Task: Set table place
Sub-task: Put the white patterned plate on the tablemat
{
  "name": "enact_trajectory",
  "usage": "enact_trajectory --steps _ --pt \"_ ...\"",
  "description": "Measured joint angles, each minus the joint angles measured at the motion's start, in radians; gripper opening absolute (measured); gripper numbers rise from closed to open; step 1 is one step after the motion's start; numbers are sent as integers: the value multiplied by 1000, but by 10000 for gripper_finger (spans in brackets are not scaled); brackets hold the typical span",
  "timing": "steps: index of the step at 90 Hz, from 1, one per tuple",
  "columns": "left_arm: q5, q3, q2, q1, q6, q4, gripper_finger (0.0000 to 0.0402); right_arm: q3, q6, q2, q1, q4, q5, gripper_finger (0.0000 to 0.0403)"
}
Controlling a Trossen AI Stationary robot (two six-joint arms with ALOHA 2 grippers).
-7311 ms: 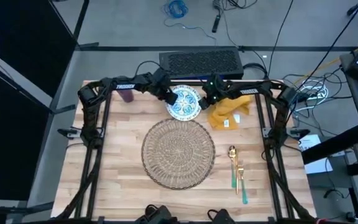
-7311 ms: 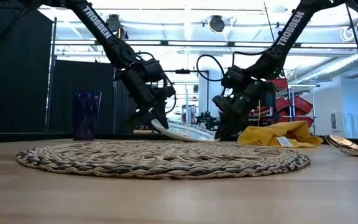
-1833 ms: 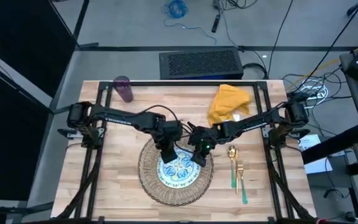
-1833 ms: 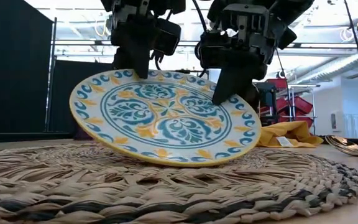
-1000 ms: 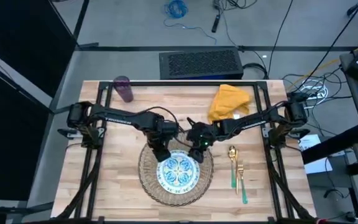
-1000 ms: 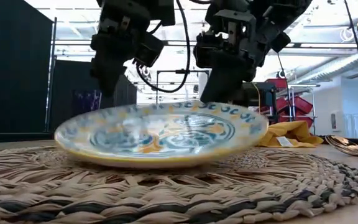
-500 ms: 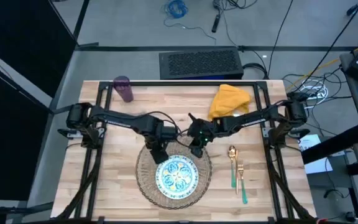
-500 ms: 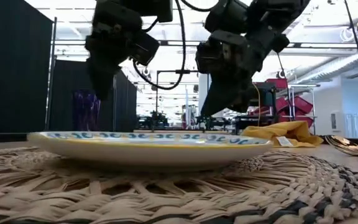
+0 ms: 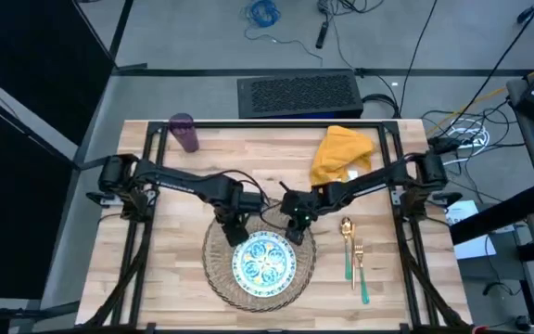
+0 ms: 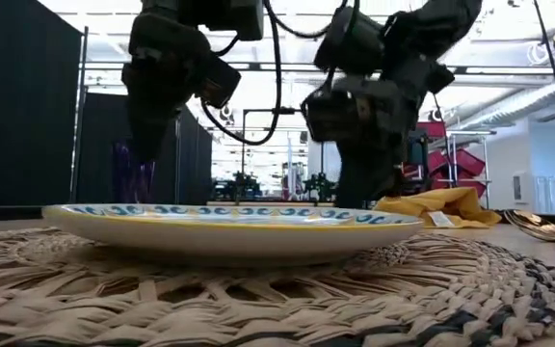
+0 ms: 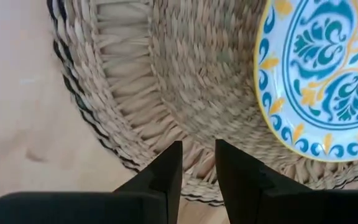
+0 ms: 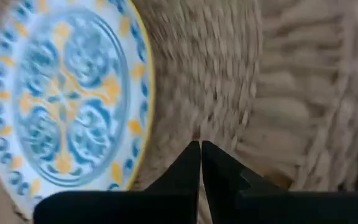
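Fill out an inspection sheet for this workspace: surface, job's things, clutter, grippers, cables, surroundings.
Surface: wooden table, planks bare around the setting.
Job's things: plate lies flat on the woven mat, toward its near side; yellow napkin bunched at the far edge; spoon and fork side by side right of the mat; purple cup upright at the far left corner.
Clutter: nothing seen.
Grippers: left gripper slightly open, empty, over the mat's far rim; right gripper shut, empty, beside the plate.
Cables: loose leads on the floor right of the table.
Surroundings: dark perforated box behind the table; no person seen.
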Motion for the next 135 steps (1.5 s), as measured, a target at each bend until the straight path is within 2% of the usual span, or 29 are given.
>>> enact_trajectory --steps 36,50,65,72,83,96,110,123,135 --pt "-7 0 0 75 101 -21 77 5 -63 26 -156 -53 17 0" --pt "-8 0 -1 100 116 -50 77 4 -109 25 -237 -90 68 0" --pt "-21 0 -1 106 119 -56 77 1 -171 -10 -312 -111 104 0" --pt "-56 0 -1 105 121 -52 77 -4 -194 -61 -323 -203 132 0" --pt "-130 -1 -1 103 142 -21 77 -3 -181 -200 -244 -324 204 0" --pt "-158 -2 -1 110 145 71 77 -2 -86 -320 -139 -404 225 0" --pt "-165 -2 1 119 134 212 77 -7 8 -326 -3 -458 213 0" --pt "-172 -16 17 116 126 339 77 -18 115 -301 126 -434 255 0" --pt "-204 -36 63 126 110 391 77 -20 196 -295 202 -429 283 0"
